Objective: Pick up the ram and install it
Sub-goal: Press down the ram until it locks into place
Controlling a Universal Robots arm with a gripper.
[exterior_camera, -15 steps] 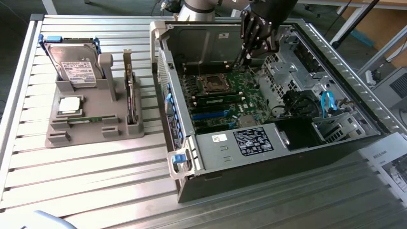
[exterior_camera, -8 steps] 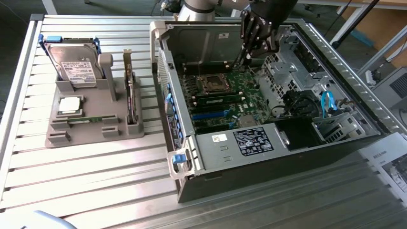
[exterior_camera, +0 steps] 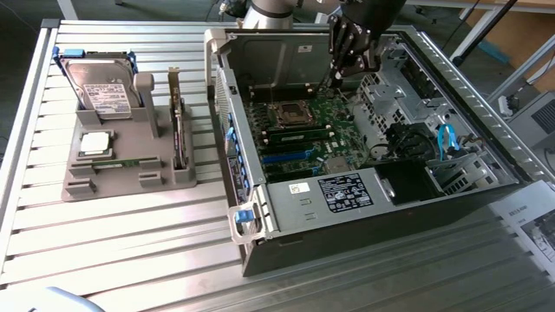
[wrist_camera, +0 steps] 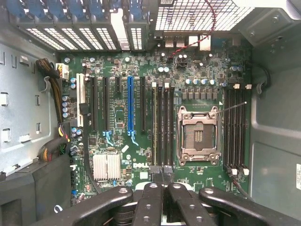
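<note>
The hand (exterior_camera: 336,77) hangs clenched inside the computer case (exterior_camera: 468,84), over the motherboard (wrist_camera: 120,115); 1 ram (exterior_camera: 117,163) lies on the grey holder (exterior_camera: 113,186).

A robotics lab or assembly workshop: an open desktop computer case (exterior_camera: 286,214) lies on a slatted aluminium workbench (exterior_camera: 130,247) directly below the robot's gripper (exterior_camera: 340,75), with a grey fixture (exterior_camera: 121,185) of loose computer parts well off to one side.
</note>
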